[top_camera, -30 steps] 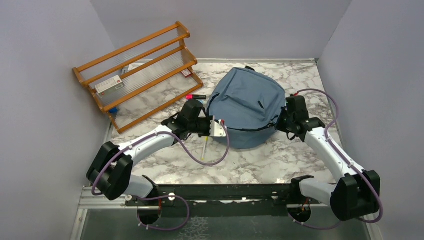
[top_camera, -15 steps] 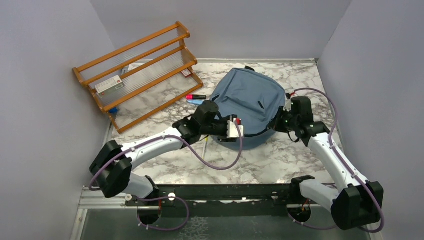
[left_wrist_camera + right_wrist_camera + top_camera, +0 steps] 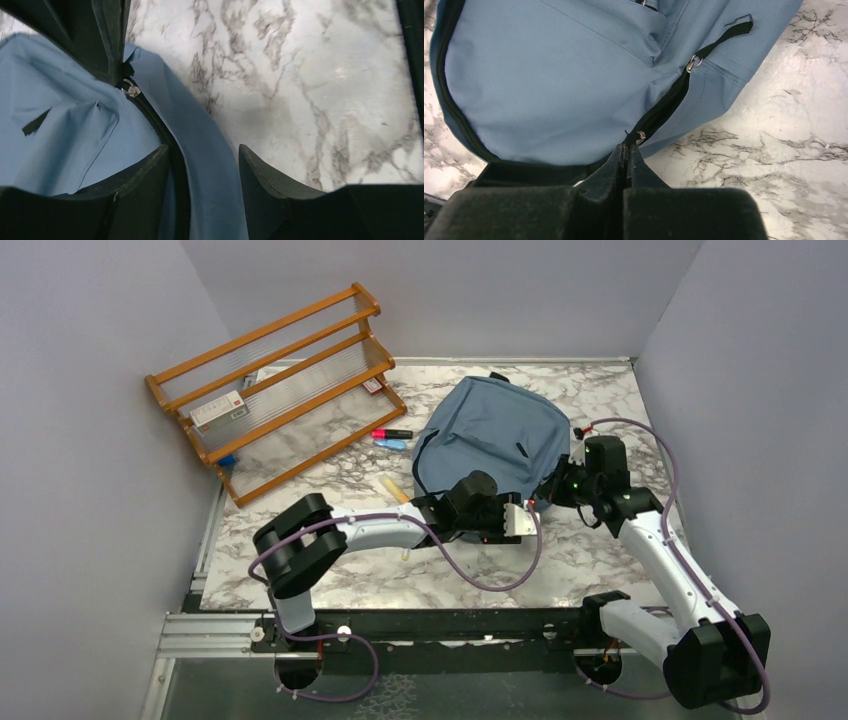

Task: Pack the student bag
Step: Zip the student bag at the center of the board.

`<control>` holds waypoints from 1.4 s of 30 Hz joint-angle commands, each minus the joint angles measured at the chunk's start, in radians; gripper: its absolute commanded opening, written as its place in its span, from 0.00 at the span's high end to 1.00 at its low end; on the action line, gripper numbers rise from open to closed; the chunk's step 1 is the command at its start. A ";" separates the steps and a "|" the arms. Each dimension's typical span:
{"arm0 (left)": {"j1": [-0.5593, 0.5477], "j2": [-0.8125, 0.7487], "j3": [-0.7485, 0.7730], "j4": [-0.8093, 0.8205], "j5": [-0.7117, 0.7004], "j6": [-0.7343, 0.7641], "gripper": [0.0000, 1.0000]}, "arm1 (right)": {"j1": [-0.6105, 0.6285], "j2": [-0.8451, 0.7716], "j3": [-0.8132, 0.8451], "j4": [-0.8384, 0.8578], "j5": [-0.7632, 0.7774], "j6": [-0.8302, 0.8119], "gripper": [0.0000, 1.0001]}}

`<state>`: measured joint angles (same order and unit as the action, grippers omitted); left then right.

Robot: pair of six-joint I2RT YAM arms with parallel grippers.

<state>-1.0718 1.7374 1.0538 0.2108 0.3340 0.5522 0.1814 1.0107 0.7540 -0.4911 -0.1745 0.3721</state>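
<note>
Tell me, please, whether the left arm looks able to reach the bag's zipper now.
Probably yes: the left gripper hangs over the student bag with open jaws astride its zipper, nothing blocking.

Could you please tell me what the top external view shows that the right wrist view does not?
Only the top external view shows the wooden rack, with the pink marker and blue marker lying near it. Only the right wrist view shows the metal zipper ring and the right gripper shut, its tips at the zipper's lower end. Both show the student bag lying on the marble table.
</note>
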 commanded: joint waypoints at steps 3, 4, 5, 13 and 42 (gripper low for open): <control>-0.028 0.075 0.041 0.091 -0.277 -0.028 0.45 | -0.005 -0.033 0.004 -0.008 -0.021 -0.004 1.00; -0.028 0.076 0.037 0.099 -0.292 -0.027 0.45 | -0.005 -0.033 0.002 -0.009 -0.023 -0.004 0.99; -0.028 0.075 0.034 0.104 -0.298 -0.024 0.45 | -0.005 -0.034 0.000 -0.009 -0.024 -0.003 1.00; -0.031 0.069 0.005 0.105 -0.296 -0.019 0.80 | -0.005 -0.026 -0.007 0.005 -0.020 0.011 1.00; -0.094 -0.094 -0.212 0.090 -0.223 -0.099 1.00 | -0.037 0.285 0.111 0.134 0.364 0.082 0.99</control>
<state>-1.1370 1.6855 0.8726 0.3431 0.0769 0.4919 0.1707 1.2720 0.8085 -0.4362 0.0814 0.4709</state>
